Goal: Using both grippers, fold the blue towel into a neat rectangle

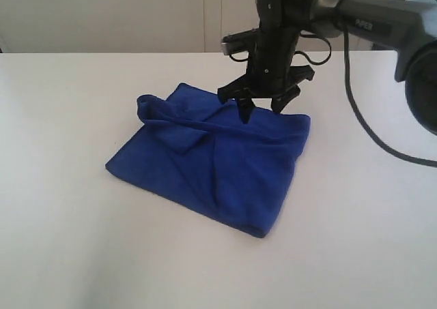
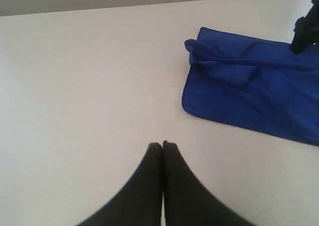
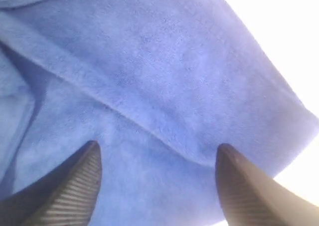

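White tabletop (image 1: pixel 61 254), pale wall (image 1: pixel 102 16) behind. Left gripper (image 2: pixel 162 145): jaws shut, empty, high over bare table, w/ blue towel (image 1: pixel 212 159) well apart from its tips. Towel looks spread out, not yet folded; rumpled, loose fold bunched at one far corner. Right gripper (image 1: pixel 262 111): jaws spread wide, holding nothing, hovers just above towel's far edge. Prob. folding still to do; straightening first.
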You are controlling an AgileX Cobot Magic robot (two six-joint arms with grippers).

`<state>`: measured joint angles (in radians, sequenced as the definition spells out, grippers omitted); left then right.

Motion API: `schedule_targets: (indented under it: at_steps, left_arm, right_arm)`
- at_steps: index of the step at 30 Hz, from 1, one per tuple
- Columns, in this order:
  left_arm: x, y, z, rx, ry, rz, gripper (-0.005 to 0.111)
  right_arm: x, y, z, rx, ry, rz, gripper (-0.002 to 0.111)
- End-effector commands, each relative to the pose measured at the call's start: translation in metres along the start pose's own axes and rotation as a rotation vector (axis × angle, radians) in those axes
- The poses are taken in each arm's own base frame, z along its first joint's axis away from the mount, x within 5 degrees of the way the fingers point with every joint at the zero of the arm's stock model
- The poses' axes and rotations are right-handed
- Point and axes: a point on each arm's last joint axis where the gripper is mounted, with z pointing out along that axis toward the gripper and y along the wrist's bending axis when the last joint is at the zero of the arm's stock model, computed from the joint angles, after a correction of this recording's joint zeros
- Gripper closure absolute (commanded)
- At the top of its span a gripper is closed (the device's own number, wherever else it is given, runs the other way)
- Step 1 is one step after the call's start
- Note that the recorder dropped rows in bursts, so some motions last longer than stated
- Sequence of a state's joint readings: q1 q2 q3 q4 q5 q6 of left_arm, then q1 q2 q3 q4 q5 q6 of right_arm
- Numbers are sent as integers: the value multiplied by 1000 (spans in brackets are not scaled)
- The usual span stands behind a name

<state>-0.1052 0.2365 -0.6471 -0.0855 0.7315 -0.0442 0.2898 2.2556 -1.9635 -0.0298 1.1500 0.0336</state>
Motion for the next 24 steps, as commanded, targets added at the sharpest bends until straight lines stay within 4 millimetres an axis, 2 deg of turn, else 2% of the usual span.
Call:
schedule_targets:
  at_steps: [1, 4, 5, 8, 11, 13, 21, 24]
  left_arm:
    - [2, 0, 0, 7, 3, 2, 107]
    - [2, 0, 0, 7, 3, 2, 107]
    - [2, 0, 0, 7, 3, 2, 107]
    - [2, 0, 0, 7, 3, 2, 107]
    - [2, 0, 0, 7, 3, 2, 107]
    - [2, 0, 0, 7, 3, 2, 107]
    - [2, 0, 0, 7, 3, 2, 107]
    - [2, 0, 0, 7, 3, 2, 107]
  right_arm:
    - [3, 5, -16, -9, 8, -68, 46]
    - [6, 25, -20, -45, 16, -203, 46]
    - [7, 39, -20, -69, 19, -270, 46]
    - [13, 63, -17, -102, 31, -328, 47]
    - [30, 73, 1, -105, 117, -303, 47]
    - [47, 80, 22, -100, 182, -293, 47]
    - [73, 83, 53, -89, 236, -203, 47]
    - [83, 98, 59, -83, 246, -165, 47]
